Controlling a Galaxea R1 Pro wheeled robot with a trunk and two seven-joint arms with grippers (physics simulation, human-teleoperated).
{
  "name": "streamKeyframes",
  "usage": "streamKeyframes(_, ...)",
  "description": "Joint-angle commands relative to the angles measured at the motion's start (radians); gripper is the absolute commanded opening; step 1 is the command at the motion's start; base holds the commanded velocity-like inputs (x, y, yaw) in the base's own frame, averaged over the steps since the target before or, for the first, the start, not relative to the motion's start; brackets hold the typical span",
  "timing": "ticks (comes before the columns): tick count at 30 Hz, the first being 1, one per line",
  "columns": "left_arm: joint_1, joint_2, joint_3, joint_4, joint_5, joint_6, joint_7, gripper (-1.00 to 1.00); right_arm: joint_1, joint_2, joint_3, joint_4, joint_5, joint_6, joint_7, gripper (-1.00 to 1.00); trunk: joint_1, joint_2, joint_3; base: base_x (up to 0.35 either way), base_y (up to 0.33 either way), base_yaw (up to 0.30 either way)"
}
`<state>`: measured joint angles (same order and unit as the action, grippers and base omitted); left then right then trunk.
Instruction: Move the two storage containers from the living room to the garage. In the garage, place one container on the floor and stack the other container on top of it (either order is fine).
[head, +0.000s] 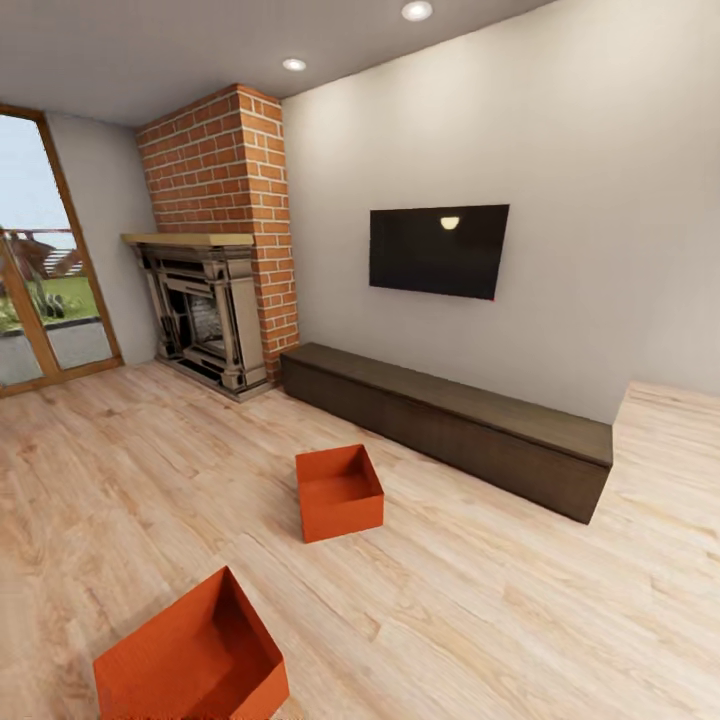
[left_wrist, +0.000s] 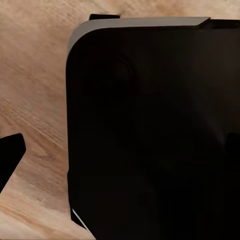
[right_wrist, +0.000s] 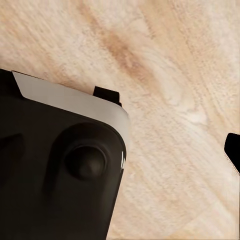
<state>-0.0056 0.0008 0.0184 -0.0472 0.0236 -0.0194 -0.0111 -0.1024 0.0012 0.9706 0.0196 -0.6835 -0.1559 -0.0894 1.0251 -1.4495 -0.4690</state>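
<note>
Orange-red open-top rectangular bins sitting apart on light wood plank floor (head: 480, 600): one (head: 339, 492) near long dark low cabinet (head: 450, 425), other (head: 192, 655) nearer. Claw states showing unclear; cannot tell.

Head view: the nearer storage container (head: 190, 655) is cut off by the lower picture edge, its near corner out of frame. The glazed door (head: 40, 270) is cropped at the left edge. Left wrist view: a black housing (left_wrist: 155, 135) hides most of the wood plank floor (left_wrist: 35, 90). Right wrist view: a dark piece (right_wrist: 234, 150) at the edge is cropped beyond identification.
</note>
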Motion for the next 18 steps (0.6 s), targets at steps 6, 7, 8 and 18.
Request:
streamKeyframes(6,-0.001,-0.002,0.002,0.0,0.002,-0.002,-0.001,1.0,0.0,0.0,0.008,0.001,-0.007,-0.004,-0.001,1.0,0.0,-0.001,-0.001,0.0,0.0,0.27)
streamKeyframes(7,-0.001,-0.002,0.002,0.0,0.002,-0.002,-0.001,1.0,0.0,0.0,0.008,0.001,-0.007,-0.004,-0.001,1.0,0.0,-0.001,-0.001,0.0,0.0,0.27)
streamKeyframes(8,-0.001,-0.002,0.002,0.0,0.002,-0.002,-0.001,1.0,0.0,0.0,0.008,0.002,-0.007,-0.004,-0.001,1.0,0.0,-0.001,-0.001,0.0,0.0,0.27)
streamKeyframes(18,-0.001,-0.002,0.002,0.001,0.002,-0.002,-0.001,1.0,0.0,0.0,0.008,0.001,-0.007,-0.004,-0.001,1.0,0.0,-0.001,-0.001,0.063,0.0,0.191)
